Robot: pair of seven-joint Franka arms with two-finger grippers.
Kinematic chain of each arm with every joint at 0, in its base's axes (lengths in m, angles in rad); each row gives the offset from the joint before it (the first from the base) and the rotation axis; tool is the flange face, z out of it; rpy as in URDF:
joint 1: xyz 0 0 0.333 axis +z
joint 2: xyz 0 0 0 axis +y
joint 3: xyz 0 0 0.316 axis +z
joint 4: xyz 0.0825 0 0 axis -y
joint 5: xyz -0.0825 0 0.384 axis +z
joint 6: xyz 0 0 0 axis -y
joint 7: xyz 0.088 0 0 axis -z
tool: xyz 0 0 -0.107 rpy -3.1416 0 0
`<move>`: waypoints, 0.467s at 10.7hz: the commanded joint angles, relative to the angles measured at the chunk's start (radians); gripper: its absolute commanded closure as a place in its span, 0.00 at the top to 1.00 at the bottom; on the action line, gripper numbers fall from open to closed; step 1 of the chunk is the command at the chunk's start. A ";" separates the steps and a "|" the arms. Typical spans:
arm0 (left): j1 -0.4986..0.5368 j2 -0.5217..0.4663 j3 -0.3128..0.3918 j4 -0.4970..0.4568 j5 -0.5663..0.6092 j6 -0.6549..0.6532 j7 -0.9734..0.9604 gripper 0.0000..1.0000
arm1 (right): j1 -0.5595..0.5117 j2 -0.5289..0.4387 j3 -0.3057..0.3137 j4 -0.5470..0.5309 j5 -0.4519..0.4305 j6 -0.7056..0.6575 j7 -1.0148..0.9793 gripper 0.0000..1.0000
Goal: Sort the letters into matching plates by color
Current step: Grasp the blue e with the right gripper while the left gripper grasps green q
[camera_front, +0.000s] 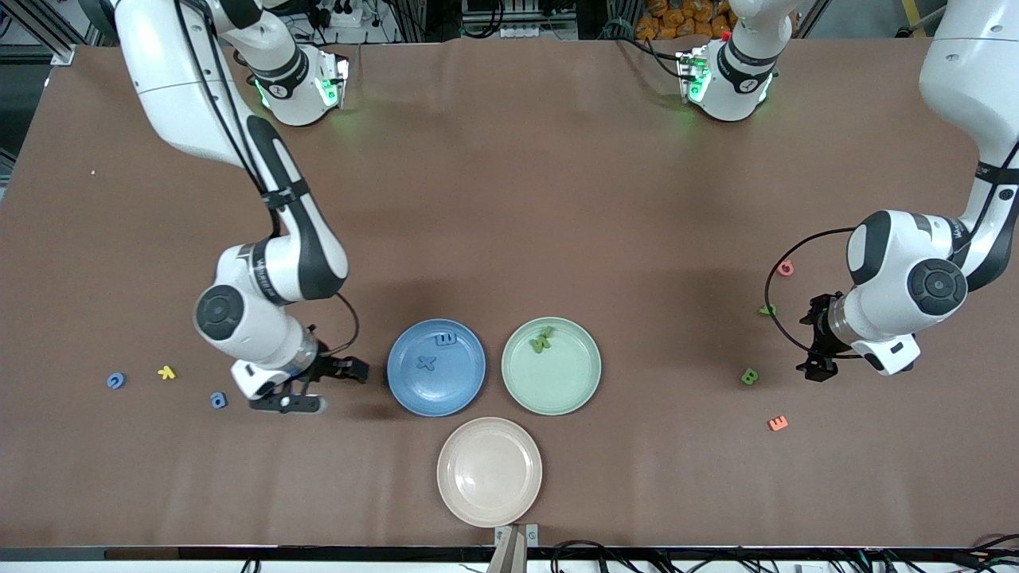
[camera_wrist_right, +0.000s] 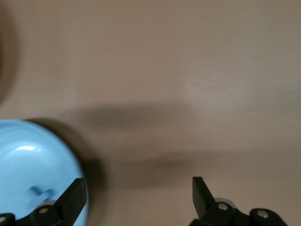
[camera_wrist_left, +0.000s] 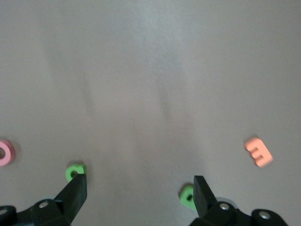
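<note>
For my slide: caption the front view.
Open right gripper beside round blue plate; open left gripper near green letter.

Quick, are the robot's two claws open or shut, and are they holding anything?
Left gripper: open, holding nothing.
Right gripper: open, holding nothing.

The front view looks steeply down from high across the table, facing both arm bases along its top edge, and takes in the whole brown surface, with the blue plate near the middle.

The right wrist view looks down from close above, past its own two dark fingertips, at bare tabletop beside the blue plate, whose rim it shares with the front view.

The left wrist view looks down likewise, far from the blue plate at the left arm's end of the table. It shares with the front view the orange letter, the pink letter and two green letters.
</note>
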 commanded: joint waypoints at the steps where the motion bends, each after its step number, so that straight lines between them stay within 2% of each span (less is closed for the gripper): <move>1: -0.141 -0.030 0.164 -0.030 -0.057 0.003 -0.015 1.00 | -0.028 -0.017 -0.073 -0.003 -0.028 -0.024 -0.049 1.00; 3: -0.151 -0.058 0.170 -0.098 -0.059 0.019 0.014 1.00 | -0.107 -0.017 -0.076 0.005 -0.033 -0.044 -0.175 1.00; 5: -0.154 -0.151 0.175 -0.251 -0.088 0.113 0.071 1.00 | -0.173 -0.009 -0.076 0.003 -0.032 -0.047 -0.243 1.00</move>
